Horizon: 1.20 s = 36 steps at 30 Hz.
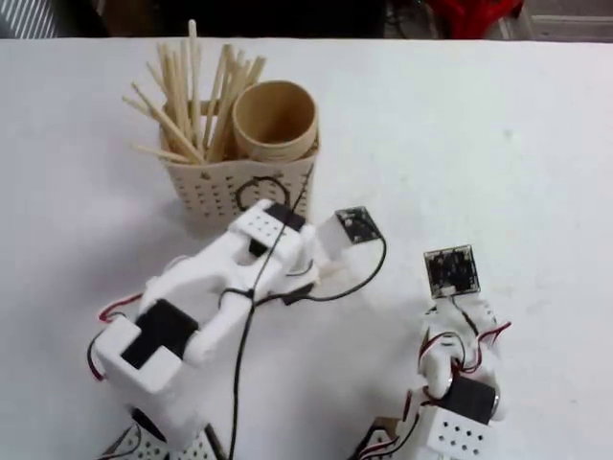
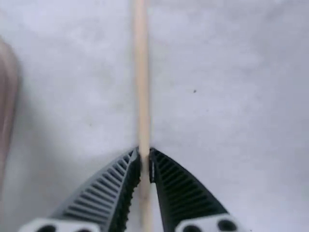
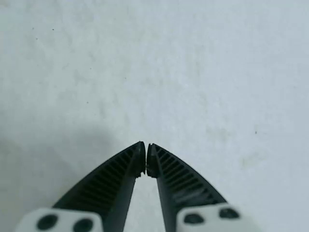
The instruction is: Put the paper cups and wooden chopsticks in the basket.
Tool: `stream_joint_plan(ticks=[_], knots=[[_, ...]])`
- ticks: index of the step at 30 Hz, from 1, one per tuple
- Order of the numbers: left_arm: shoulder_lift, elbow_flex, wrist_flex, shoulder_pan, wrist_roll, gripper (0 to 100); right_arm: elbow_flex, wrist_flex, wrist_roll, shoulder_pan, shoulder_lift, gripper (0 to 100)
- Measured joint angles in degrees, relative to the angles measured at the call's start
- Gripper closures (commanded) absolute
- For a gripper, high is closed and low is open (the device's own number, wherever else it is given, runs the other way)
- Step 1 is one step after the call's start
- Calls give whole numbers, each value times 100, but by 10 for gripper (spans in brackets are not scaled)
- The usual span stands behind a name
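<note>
We see a wide white table (image 1: 517,144) under everything. Biggest on it is the white-and-black left arm (image 1: 206,307). It is stretched toward the basket, and in the high view its front end sits just beside the basket's near wall. The white-and-black right arm (image 1: 458,383) is folded up, well apart from the basket, w/ bare table around it.

Next in size is the cream perforated basket (image 1: 239,192), upright toward the far side of the table. Inside it, on the side nearer the right arm, stands a tan round paper cup (image 1: 275,120), mouth up. We can't tell if it's one cup or a stack. Beside it in the same basket, a bundle of pale wooden chopsticks (image 1: 192,96) stands on end & fans out, tips well above the rim.

Each arm carries a small black square cam board. The left arm's (image 1: 356,222) is near the basket's corner, and the right arm's (image 1: 448,268) is over open table.

Left claw (image 2: 145,162): the grey ribbed fingers are nearly together, pinching a single pale wooden chopstick (image 2: 141,72). It runs straight out btwn the tips, over the white surface. We can't tell whether it lies on the table or is lifted.

Right claw (image 3: 146,159): tips touching, nothing btwn them, over bare table.
</note>
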Motion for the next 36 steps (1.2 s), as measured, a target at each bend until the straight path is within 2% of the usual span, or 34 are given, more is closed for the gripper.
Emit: stream_joint_plan(ticks=[8, 16, 19, 22, 26, 30, 36], knots=[[-607, 18, 141, -79, 0, 977, 0, 0, 0, 0, 0, 974], [-3569, -114, 703, 299, 0, 977, 0, 0, 0, 0, 0, 974], [-4967, -510, 738, 492, 299, 977, 0, 0, 0, 0, 0, 974], [-6233, -853, 246, 475, 668, 977, 0, 0, 0, 0, 0, 974], [-6919, -993, -1222, -264, 1336, 976, 0, 0, 0, 0, 0, 974], [-6400, -1002, -2567, -1319, 1688, 976, 0, 0, 0, 0, 0, 974], [-4914, -993, -3024, -2224, 2268, 973, 0, 0, 0, 0, 0, 974]])
